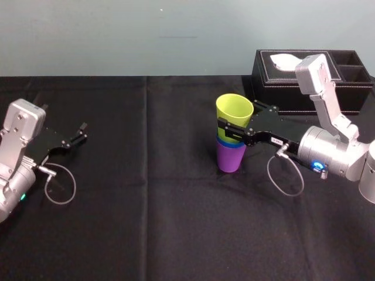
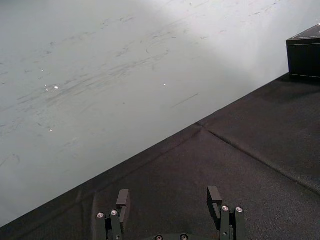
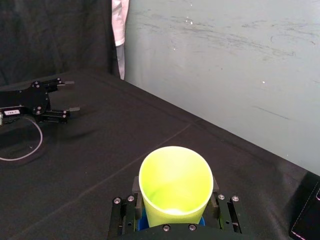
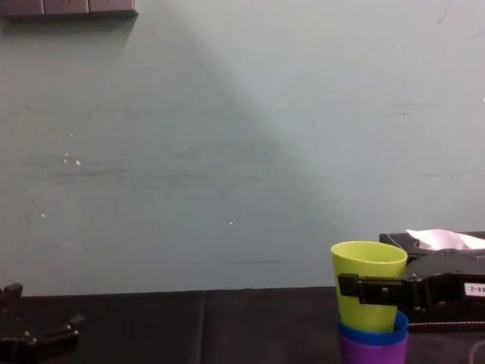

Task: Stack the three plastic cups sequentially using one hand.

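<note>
The right end effector (image 1: pixel 233 132) pinches the yellow-green cup (image 1: pixel 234 111), which sits in the blue cup (image 1: pixel 222 143) atop the purple cup (image 1: pixel 229 159) mid-surface (image 1: pixel 176 222). This looks like the last stacking step: seat it, then release. The left end effector (image 1: pixel 79 133) rests spread, far left.

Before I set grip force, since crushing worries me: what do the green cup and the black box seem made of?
The green cup looks like thin, smooth plastic with a slight sheen. The black box looks like leather or imitation leather, matte, with pale stitching along its edges; which one is unclear.
</note>
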You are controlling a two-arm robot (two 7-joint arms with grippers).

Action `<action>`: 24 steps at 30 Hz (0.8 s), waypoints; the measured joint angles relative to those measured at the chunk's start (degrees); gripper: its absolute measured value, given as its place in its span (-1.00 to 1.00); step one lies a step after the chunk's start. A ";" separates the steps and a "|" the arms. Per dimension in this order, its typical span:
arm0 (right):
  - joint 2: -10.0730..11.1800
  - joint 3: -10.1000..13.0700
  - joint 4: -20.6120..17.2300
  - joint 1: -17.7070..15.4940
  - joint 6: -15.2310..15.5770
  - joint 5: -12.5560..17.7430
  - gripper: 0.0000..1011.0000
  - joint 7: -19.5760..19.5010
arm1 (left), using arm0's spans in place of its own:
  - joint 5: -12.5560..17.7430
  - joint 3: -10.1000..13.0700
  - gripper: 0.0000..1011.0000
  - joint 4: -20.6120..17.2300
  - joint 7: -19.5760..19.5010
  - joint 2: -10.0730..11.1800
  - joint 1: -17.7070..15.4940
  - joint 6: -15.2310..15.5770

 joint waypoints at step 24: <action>0.09 0.09 -0.24 -0.08 0.05 0.08 0.98 -0.08 | 0.00 0.00 1.00 0.00 0.00 0.00 0.00 0.00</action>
